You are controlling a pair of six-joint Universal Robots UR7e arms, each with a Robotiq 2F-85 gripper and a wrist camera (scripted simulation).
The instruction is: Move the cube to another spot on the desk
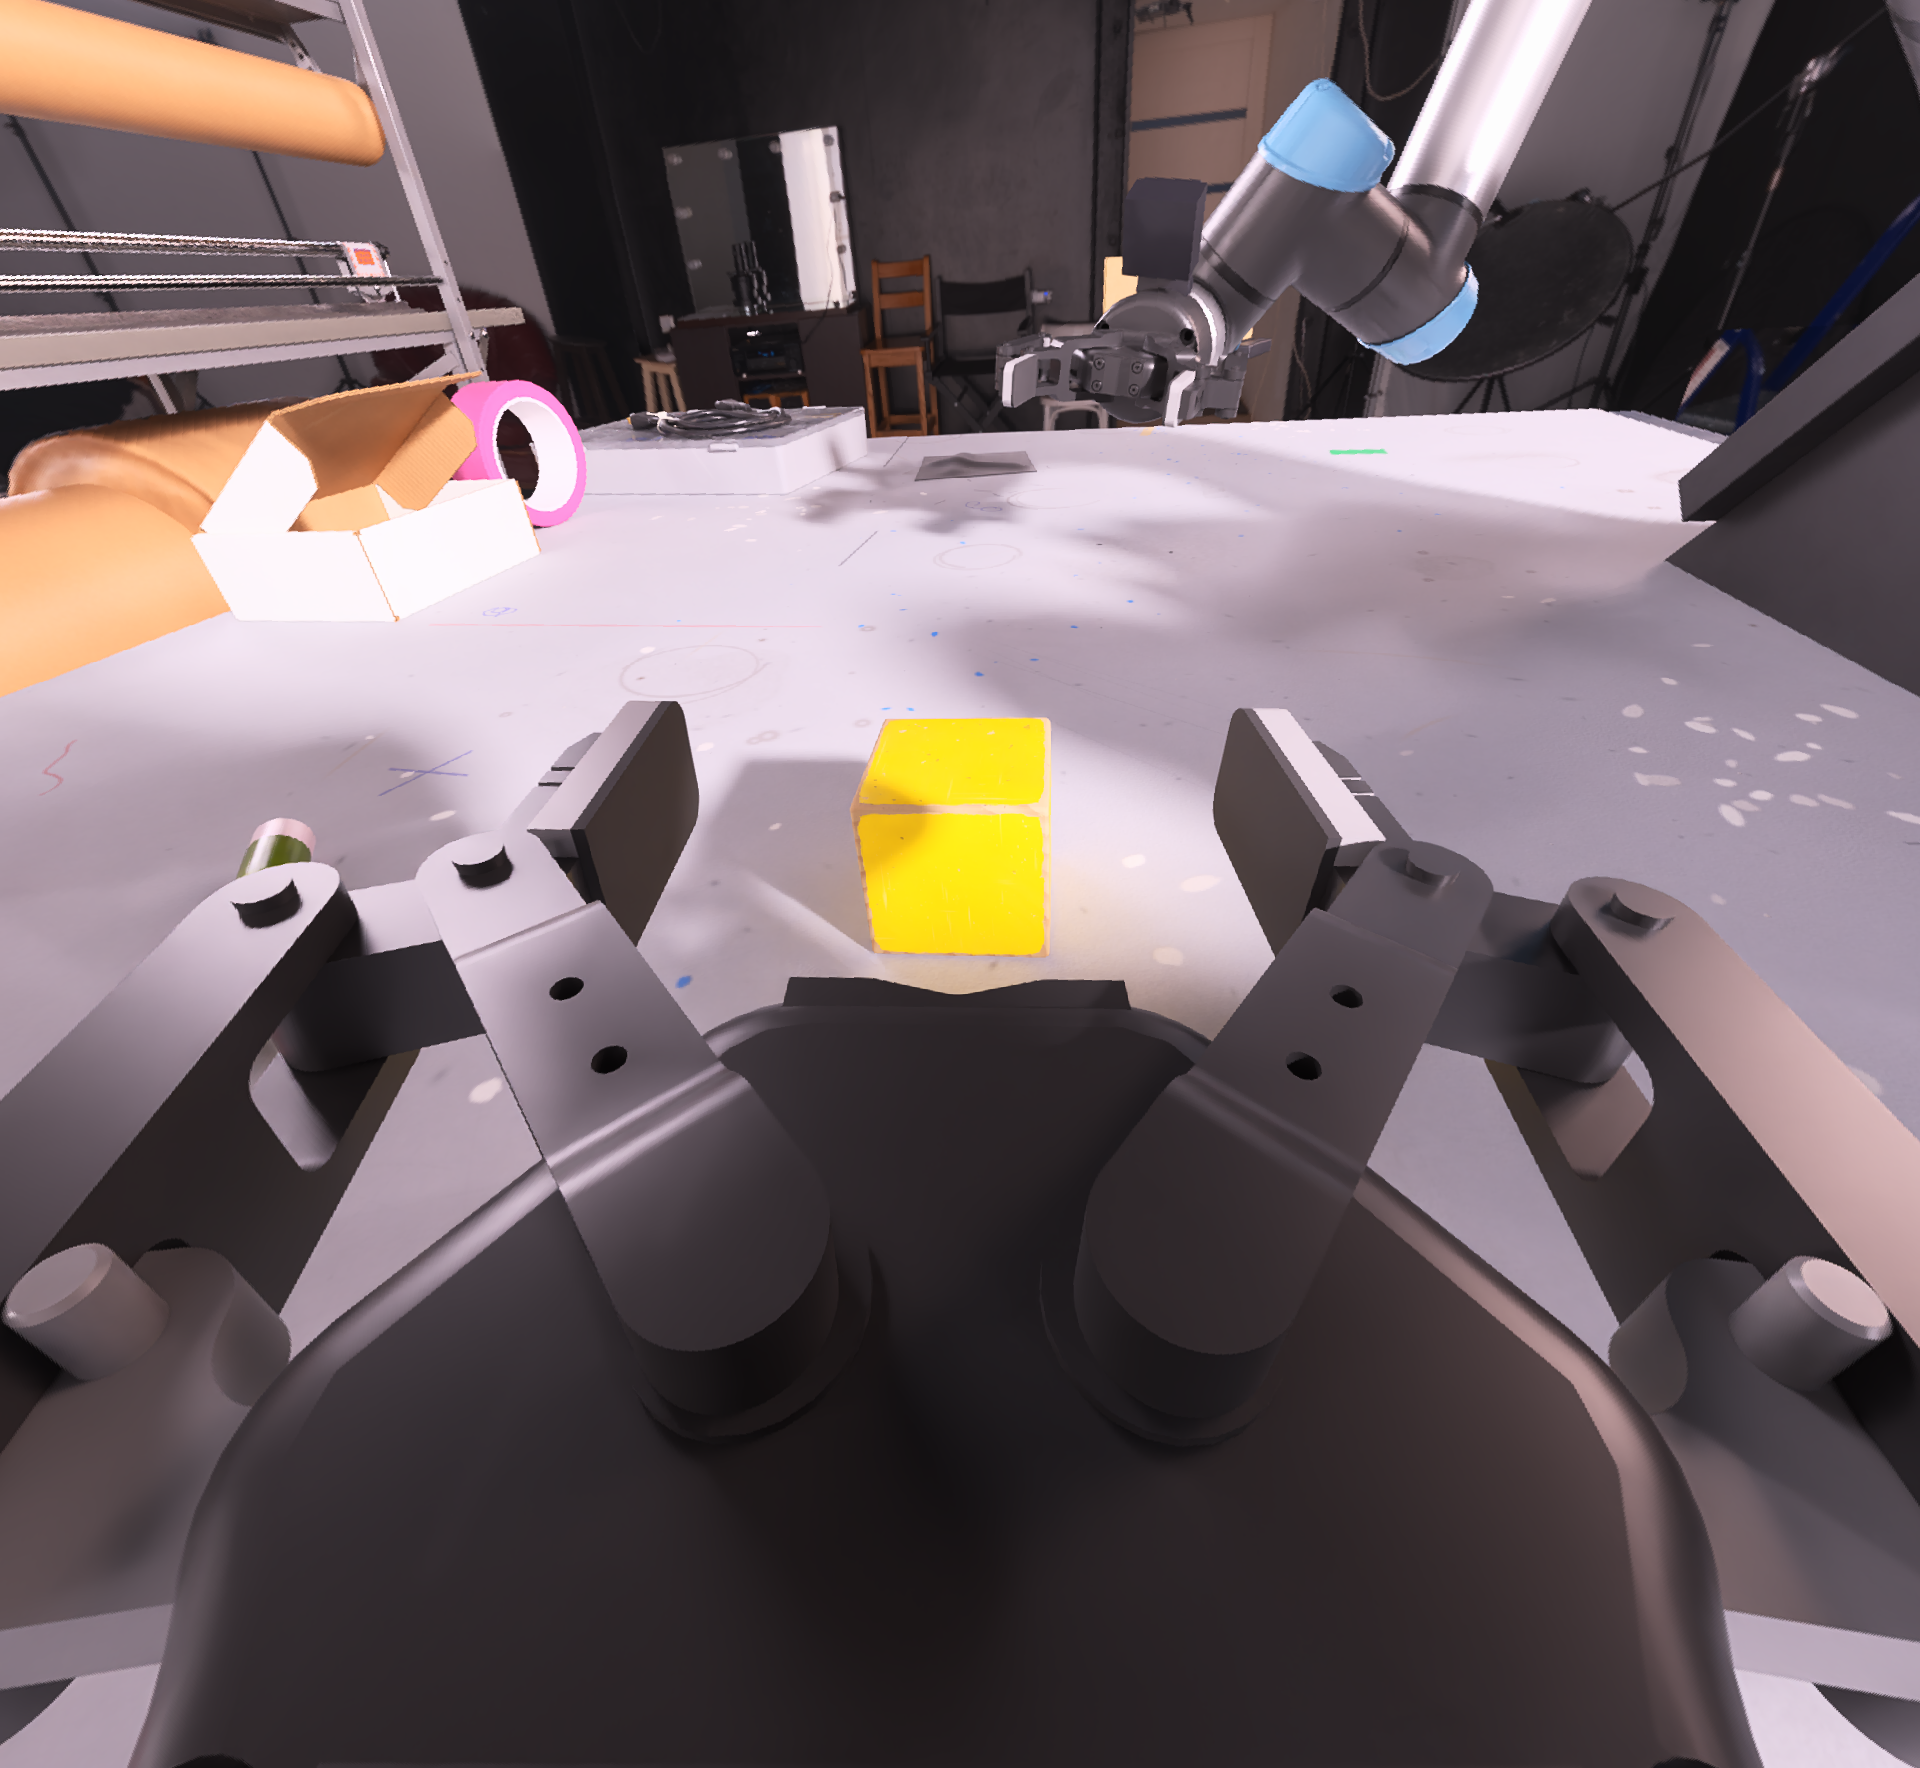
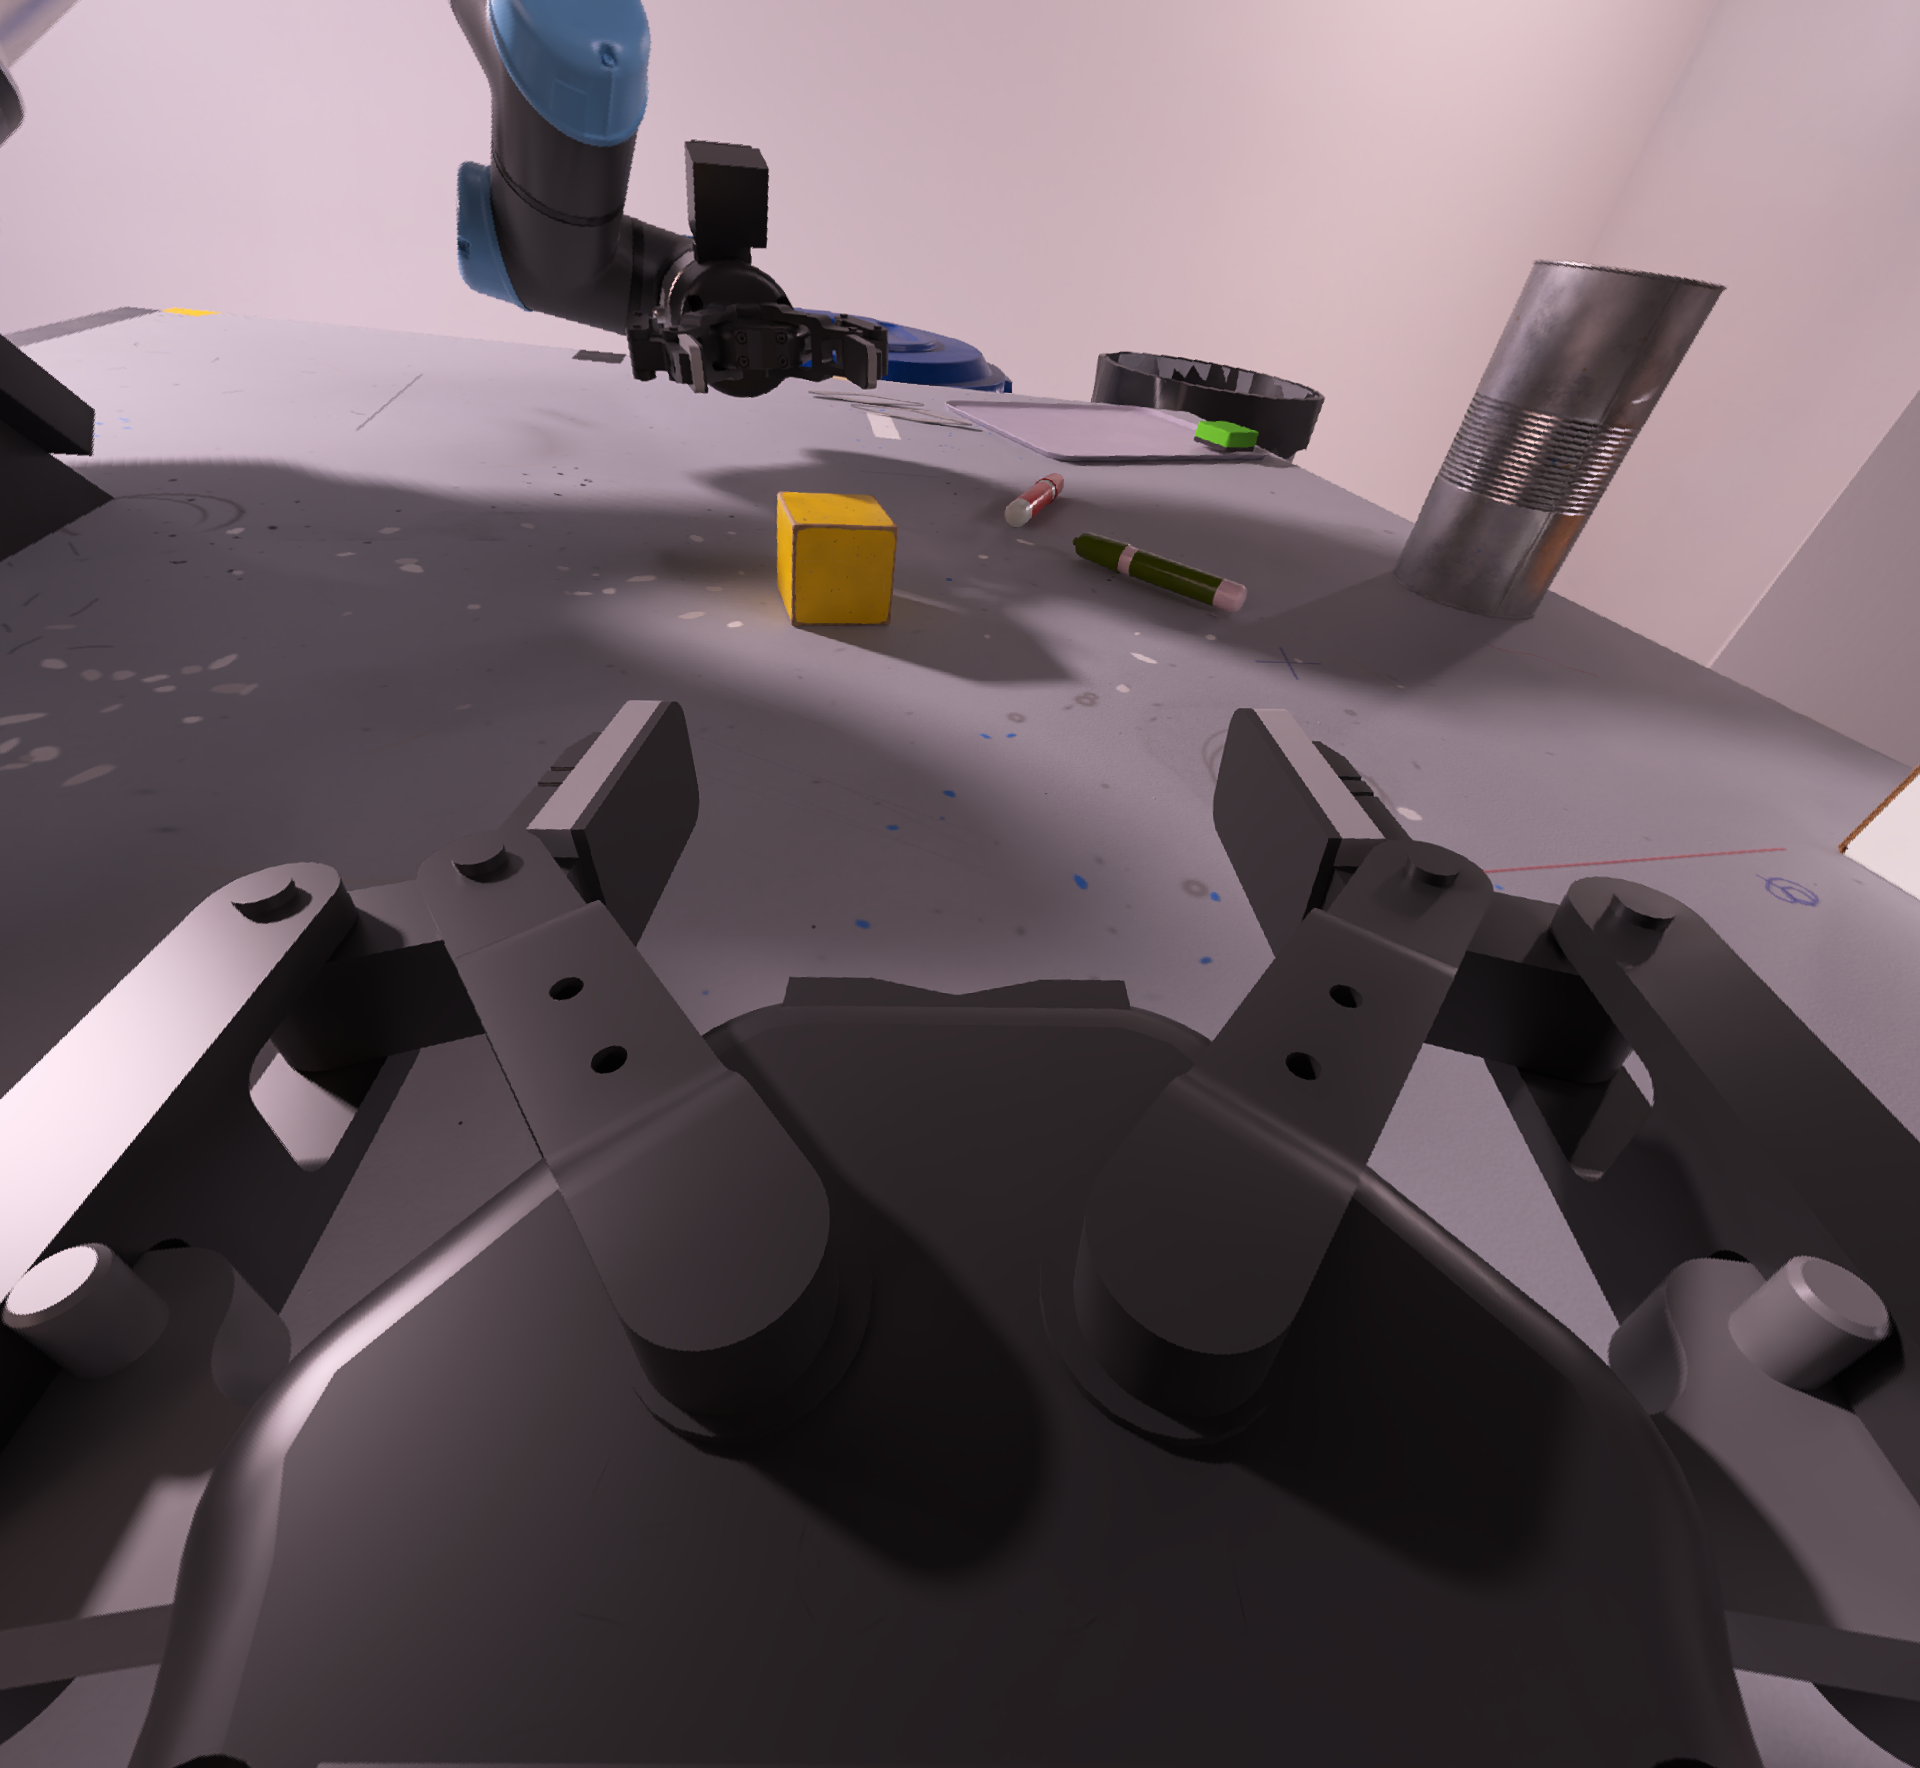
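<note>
A yellow cube (image 1: 954,835) stands on the white desk (image 1: 1351,638). In the left wrist view it sits centred between my left gripper's open fingers, not touched by either. My left gripper (image 1: 956,783) is open and empty. In the right wrist view the cube (image 2: 836,558) is farther off, ahead of my open, empty right gripper (image 2: 956,783), with the left gripper (image 2: 758,352) hovering beyond it. The right gripper also shows far off in the left wrist view (image 1: 1107,368), above the desk's far edge.
A white cardboard box (image 1: 353,523) and a pink tape roll (image 1: 535,451) lie far left. A green marker (image 2: 1158,570), a red marker (image 2: 1034,497), a metal can (image 2: 1548,451), a tray (image 2: 1091,430) with a green eraser (image 2: 1226,435) and a black ring (image 2: 1205,388) lie right of the cube.
</note>
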